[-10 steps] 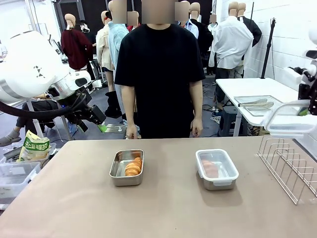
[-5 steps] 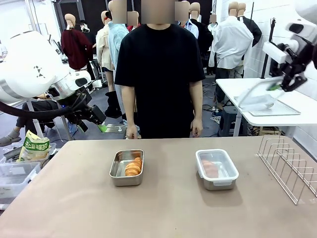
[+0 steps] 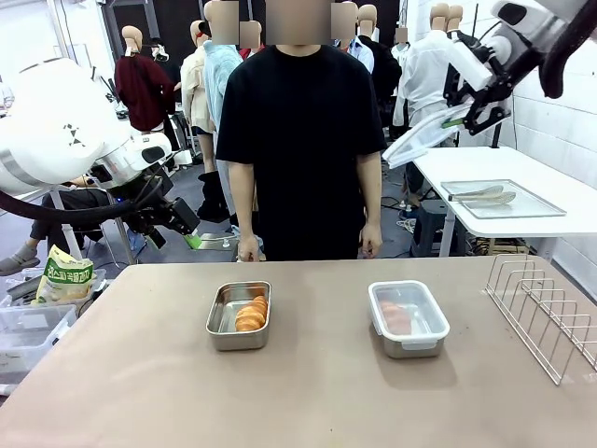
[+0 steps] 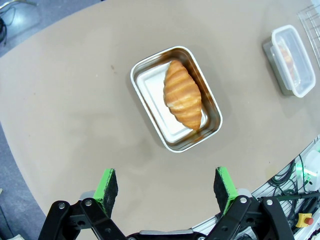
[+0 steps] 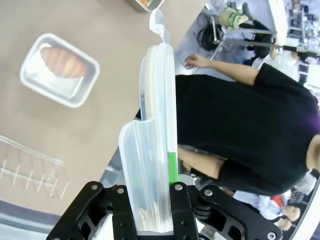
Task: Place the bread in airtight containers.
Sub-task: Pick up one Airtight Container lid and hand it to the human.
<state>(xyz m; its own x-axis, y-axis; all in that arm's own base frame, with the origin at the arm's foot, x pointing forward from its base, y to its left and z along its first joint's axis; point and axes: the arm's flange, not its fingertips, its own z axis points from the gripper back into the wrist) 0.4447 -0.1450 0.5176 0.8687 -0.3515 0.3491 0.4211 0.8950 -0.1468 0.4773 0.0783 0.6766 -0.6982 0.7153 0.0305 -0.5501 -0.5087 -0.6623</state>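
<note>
Front view: a matte tan surface (image 3: 308, 392) carries an open steel pan (image 3: 238, 315) with a ridged croissant (image 3: 252, 314), a lidded pan (image 3: 408, 318) and a wire rack (image 3: 548, 313).

Left wrist view: the left hand (image 4: 166, 186) gapes wide above the croissant.

Right wrist view: the right hand (image 5: 152, 192) pinches a clear lid (image 5: 151, 150), raised well clear.
</note>
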